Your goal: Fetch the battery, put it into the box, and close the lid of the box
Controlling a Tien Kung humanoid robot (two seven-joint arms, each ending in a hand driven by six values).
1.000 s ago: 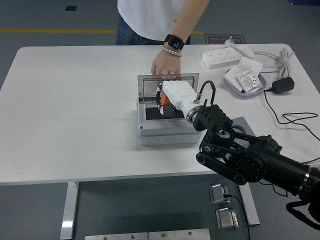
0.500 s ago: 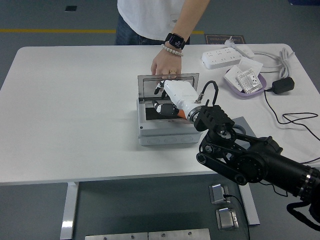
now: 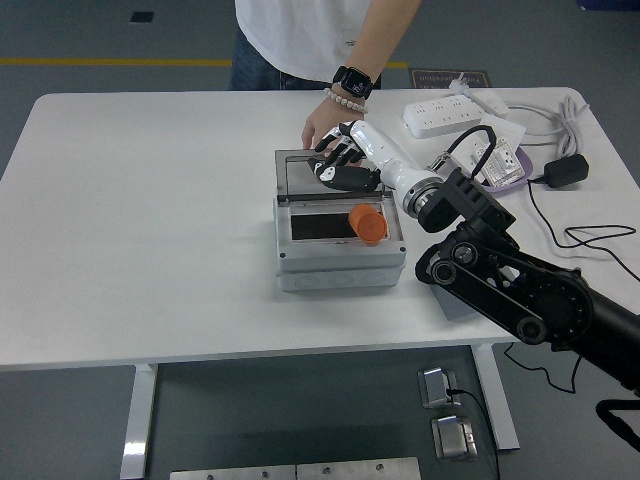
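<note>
The orange battery (image 3: 367,224) lies inside the open box (image 3: 340,250). The right hand (image 3: 341,166) hovers empty, fingers spread, against the raised lid (image 3: 300,170), beside a person's hand (image 3: 325,127).

White forearm (image 3: 385,160), black jointed arm (image 3: 520,285)

The white table (image 3: 150,250) carries a grey box (image 3: 338,262), power strip (image 3: 442,117), purple tray (image 3: 487,170) and adapter (image 3: 566,170).

White table (image 3: 150,250) on grey floor (image 3: 60,420) (1 yellow line (image 3: 100,62)).
</note>
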